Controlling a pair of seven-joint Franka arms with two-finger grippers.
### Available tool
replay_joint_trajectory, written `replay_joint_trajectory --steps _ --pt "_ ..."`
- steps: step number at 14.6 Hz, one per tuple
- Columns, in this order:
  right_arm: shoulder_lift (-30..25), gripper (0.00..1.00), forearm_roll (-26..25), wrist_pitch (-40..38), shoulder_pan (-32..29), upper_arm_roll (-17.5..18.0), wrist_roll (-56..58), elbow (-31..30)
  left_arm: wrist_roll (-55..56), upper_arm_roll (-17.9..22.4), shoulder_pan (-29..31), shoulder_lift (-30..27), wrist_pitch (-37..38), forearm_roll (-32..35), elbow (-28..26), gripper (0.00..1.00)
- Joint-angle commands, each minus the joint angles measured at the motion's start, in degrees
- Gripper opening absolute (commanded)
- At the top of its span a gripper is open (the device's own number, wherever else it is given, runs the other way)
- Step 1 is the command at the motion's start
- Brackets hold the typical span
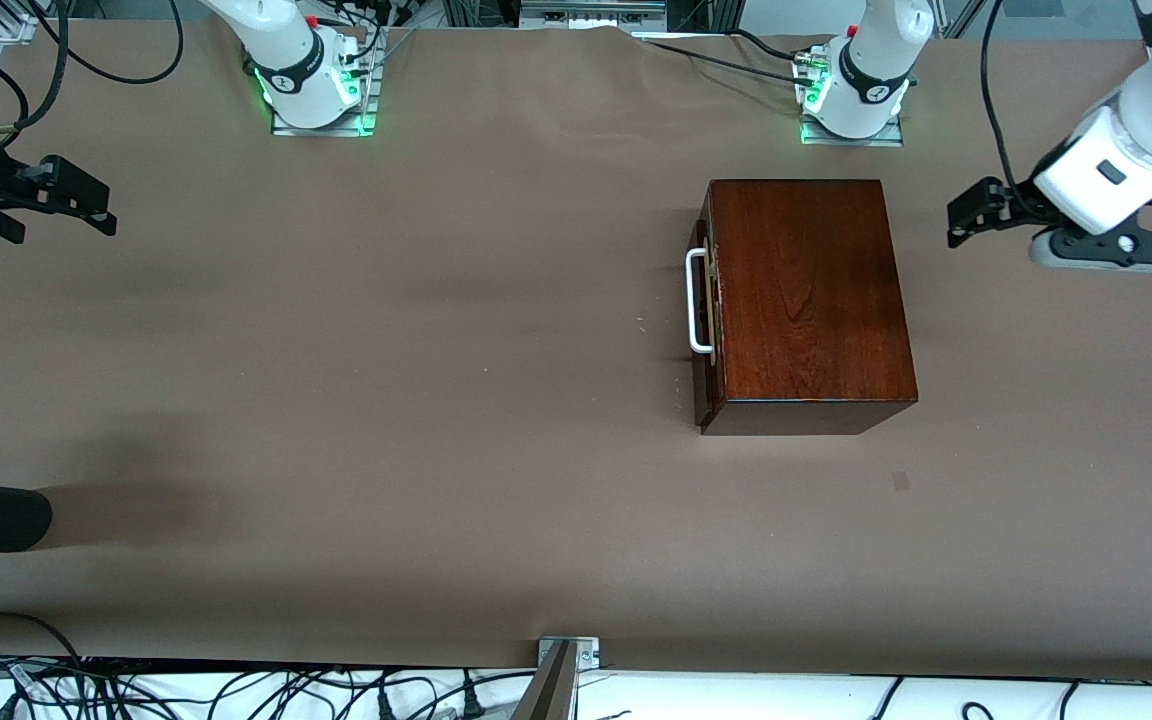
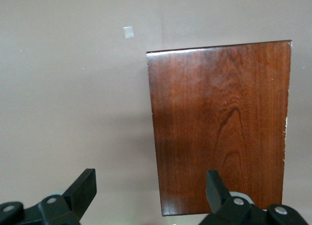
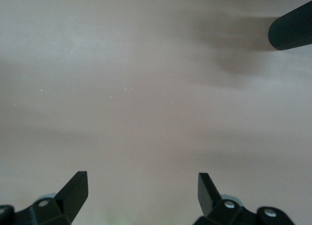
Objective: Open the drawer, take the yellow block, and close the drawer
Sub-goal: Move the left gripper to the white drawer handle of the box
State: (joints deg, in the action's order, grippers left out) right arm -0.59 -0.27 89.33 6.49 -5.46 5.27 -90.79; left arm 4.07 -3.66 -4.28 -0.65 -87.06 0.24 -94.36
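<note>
Both arms are raised at the desk's [image 1: 436,400] ends, the left tool [image 1: 966,215] and right tool [image 1: 86,205] spread wide, holding nothing. The drawer [image 1: 704,300] sits shut in its wooden box [image 1: 806,300] near the left arm's base, bare desk before its handle [image 1: 696,300].

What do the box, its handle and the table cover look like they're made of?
The box looks like reddish-brown wood with a glossy varnish: grain lines and glare show on its top. The handle is a white bar, smooth, plastic or painted metal; hard to tell. The table cover seems matte brown paper or cloth, faintly creased.
</note>
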Motion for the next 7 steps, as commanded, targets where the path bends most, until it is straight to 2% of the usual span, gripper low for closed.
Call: replay_joint_trajectory --steps 1,4,7 --pt "-0.12 1.0 0.18 -0.38 0.28 0.1 -0.61 0.44 0.41 -3.01 -0.2 0.74 3.91 0.82 1.99 1.0" --pt "-0.2 1.0 0.27 -0.29 0.46 0.88 -0.96 0.44 0.58 -7.31 -0.2 2.75 7.86 0.47 1.99 1.0" --pt "-0.2 1.0 0.35 -0.47 0.46 0.89 -1.05 0.44 1.98 -11.88 -0.37 6.52 5.86 -1.28 3.65 1.0"
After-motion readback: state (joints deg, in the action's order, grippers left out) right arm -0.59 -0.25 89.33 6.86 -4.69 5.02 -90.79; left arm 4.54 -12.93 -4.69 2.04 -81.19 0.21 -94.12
